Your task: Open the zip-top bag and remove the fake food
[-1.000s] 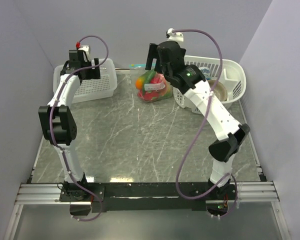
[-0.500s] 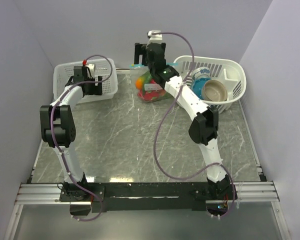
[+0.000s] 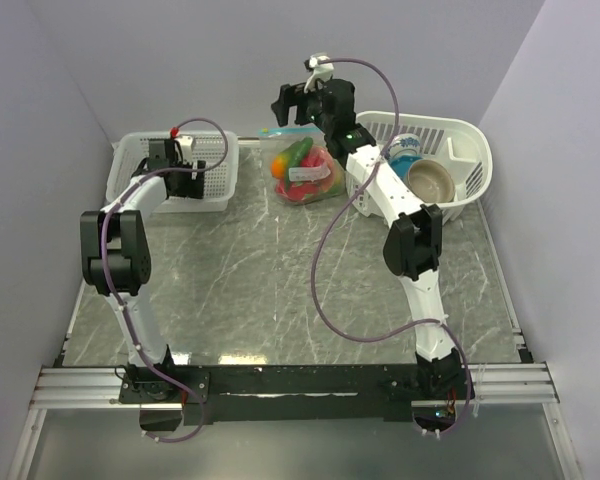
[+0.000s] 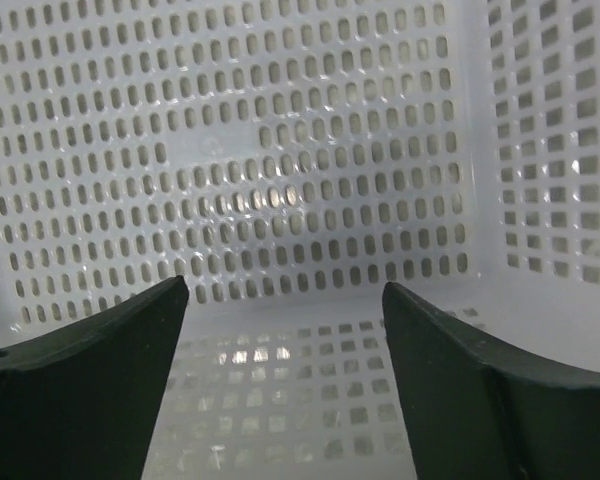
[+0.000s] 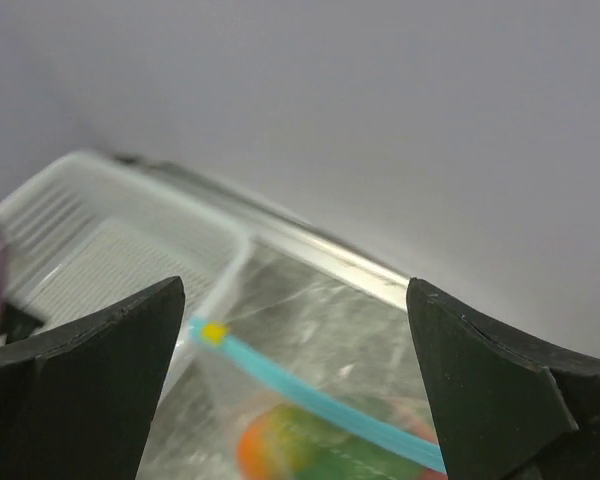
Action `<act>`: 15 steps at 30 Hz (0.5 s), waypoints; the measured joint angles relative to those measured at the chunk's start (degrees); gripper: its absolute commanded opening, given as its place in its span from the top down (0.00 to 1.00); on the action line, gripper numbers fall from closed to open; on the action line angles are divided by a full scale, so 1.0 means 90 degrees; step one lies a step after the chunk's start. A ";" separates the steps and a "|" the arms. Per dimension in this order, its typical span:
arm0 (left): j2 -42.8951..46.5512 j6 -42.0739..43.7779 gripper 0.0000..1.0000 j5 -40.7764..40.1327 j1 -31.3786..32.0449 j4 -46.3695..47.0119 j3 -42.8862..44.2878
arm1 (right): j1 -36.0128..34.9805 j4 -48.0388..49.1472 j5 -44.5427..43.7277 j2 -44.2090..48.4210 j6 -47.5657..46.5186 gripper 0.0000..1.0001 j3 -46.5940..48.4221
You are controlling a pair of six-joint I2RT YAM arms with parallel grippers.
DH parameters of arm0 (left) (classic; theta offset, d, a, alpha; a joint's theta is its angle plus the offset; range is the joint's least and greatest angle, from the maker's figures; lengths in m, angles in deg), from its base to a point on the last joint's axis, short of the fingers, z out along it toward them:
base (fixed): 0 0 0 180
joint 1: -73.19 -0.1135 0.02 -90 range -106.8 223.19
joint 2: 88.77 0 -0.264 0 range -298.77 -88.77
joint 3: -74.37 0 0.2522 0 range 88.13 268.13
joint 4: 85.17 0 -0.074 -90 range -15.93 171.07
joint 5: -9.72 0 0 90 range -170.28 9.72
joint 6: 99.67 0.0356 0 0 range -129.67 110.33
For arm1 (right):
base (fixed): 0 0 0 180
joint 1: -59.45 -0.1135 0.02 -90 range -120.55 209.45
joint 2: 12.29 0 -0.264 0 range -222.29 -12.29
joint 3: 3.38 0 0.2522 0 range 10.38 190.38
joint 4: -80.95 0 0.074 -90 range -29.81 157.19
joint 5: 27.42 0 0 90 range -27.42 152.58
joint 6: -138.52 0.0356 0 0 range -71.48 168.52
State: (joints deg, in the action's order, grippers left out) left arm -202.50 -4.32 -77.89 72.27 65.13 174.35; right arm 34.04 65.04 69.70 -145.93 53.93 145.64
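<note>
None of the task seems done yet. The zip-top bag [image 3: 310, 178] lies at the far middle of the table [image 3: 280, 270], between the left basket [image 3: 117, 165] and the right basket [image 3: 477, 140]. Its teal zip strip [image 5: 310, 395] looks to me closed, and the fake food [image 3: 292, 160] is all inside. The right gripper [image 5: 295, 290] hangs high above the table, jaws spread wide and holding nothing. The left gripper [image 4: 280, 290] is inside the left basket, jaws also spread and empty. What is left: to grip the bag, pull the zip apart, and take the food out.
</note>
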 measured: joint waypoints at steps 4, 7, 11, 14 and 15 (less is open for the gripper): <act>0.0481 0.0148 0.22 0.0401 -0.0044 -0.0170 -0.0517 | 0.0311 -0.0024 0.1829 -0.0010 0.0078 0.00 -0.0168; 0.1037 0.0223 0.23 0.0760 -0.0073 -0.0362 -0.1049 | 0.0634 -0.0114 0.2555 -0.0056 0.0027 0.01 -0.0168; 0.1494 0.0279 0.26 0.1144 -0.0078 -0.0561 -0.1542 | 0.0911 -0.0342 0.2800 -0.0068 -0.0311 0.01 -0.0187; 0.1617 0.0294 0.30 0.1484 -0.0078 -0.0794 -0.1753 | 0.0916 -0.0481 0.2875 -0.0078 -0.0607 0.01 -0.0194; 0.1637 0.0296 0.30 0.1625 -0.0078 -0.0928 -0.1785 | 0.0899 -0.0529 0.2895 -0.0085 -0.0695 0.01 -0.0194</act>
State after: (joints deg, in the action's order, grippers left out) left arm -187.77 -1.66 -63.27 71.57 56.78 158.28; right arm 42.12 60.27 95.75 -146.70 47.68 143.89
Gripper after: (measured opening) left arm 0.729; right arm 0.991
